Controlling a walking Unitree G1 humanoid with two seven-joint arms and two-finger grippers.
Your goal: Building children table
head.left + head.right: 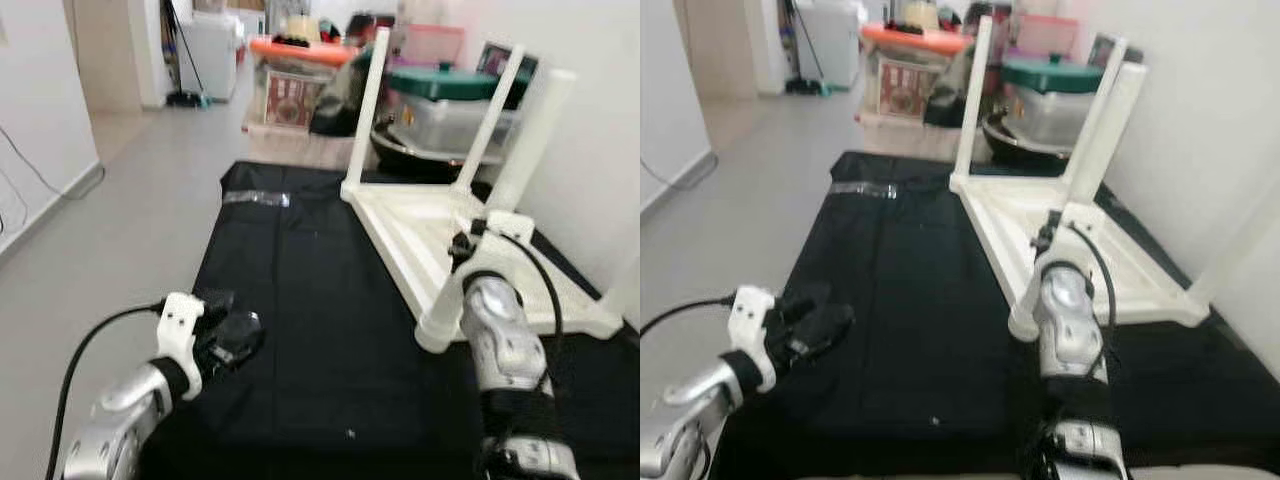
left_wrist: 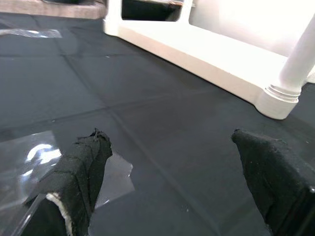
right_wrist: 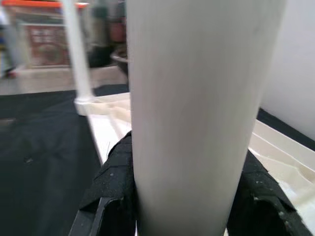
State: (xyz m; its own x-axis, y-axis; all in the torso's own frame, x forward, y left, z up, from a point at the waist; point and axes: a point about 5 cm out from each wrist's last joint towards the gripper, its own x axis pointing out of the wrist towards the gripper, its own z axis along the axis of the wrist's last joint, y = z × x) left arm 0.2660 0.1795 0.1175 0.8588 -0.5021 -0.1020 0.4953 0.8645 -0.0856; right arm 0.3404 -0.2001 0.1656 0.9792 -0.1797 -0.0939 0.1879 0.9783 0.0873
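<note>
Head views: the upturned white table (image 1: 440, 240) lies on the black mat (image 1: 300, 300). Left wrist: the left gripper (image 2: 172, 167) is spread, empty. Right wrist: the right gripper (image 3: 182, 196) clamps the leg (image 3: 192, 98) between its fingers; tilting could cross-thread its socket.
</note>
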